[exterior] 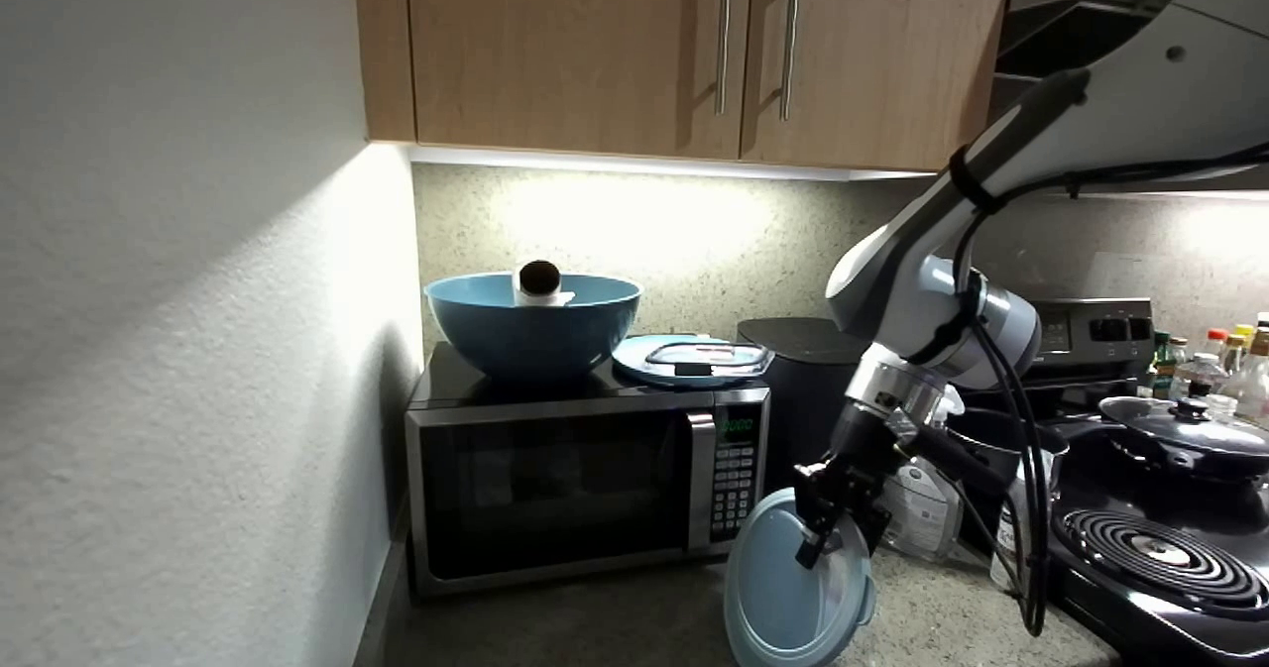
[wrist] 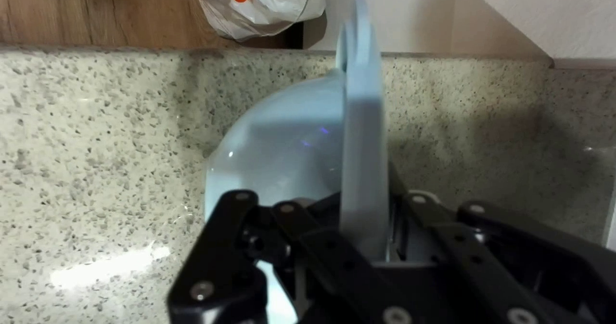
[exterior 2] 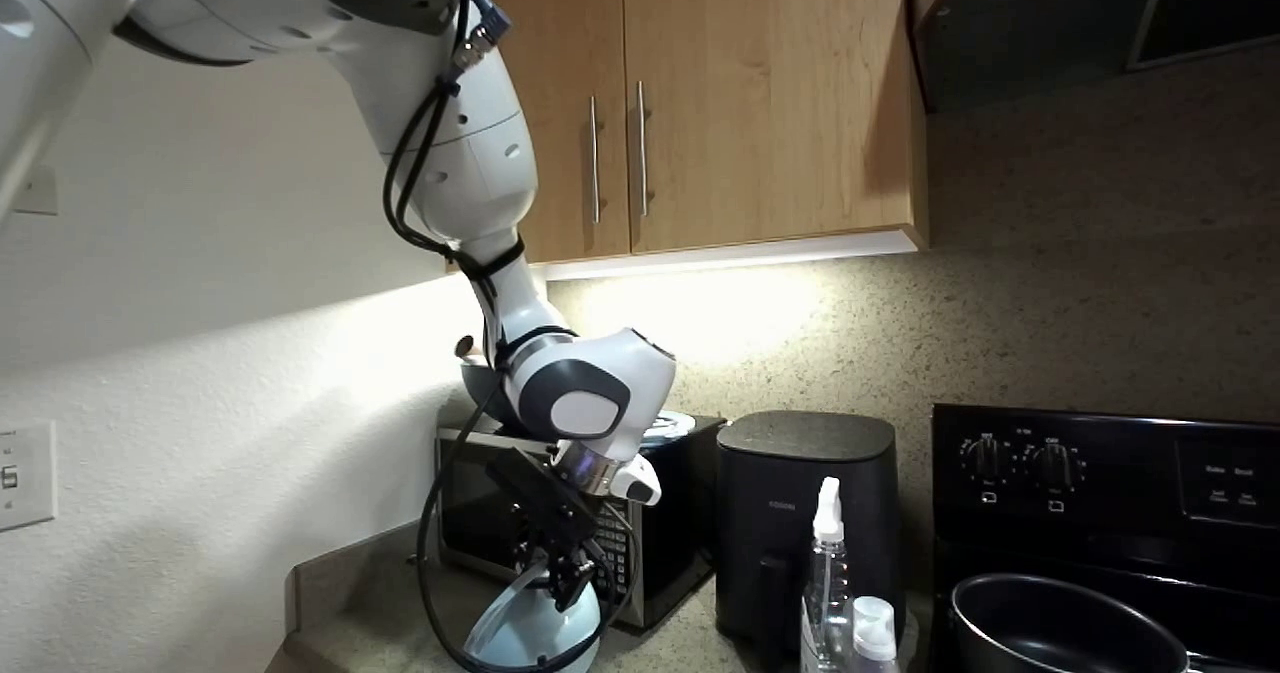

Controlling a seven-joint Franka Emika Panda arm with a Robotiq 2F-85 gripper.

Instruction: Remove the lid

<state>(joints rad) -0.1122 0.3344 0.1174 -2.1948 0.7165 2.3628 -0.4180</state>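
Where the black gripper (exterior: 838, 543) pinches its upper edge, a round, pale-blue plastic lid (exterior: 778, 593) is tilted steeply on edge, in front of the lower right corner of a steel-framed microwave (exterior: 560, 499). Seen at a slant in an exterior view, its smooth face looks oval, with a raised, lighter ring running just inside the rim and a small rounded tab jutting out at the right. One finger (exterior: 810, 548) crosses the face; another sits behind it, so the jaws are clamped on the lid. From the wrist view, the lid is edge-on: a slim upright band, bright pale blue at the top, greyer in shadow toward the gripper, slightly blurred. Its back is turned to a glossy, rounded bowl (wrist: 284, 155) of the same pale blue, tipped sideways with it over the speckled counter (wrist: 96, 146). Whether the lid sits fully on the bowl's mouth, or whether the bowl touches the counter, cannot be told.
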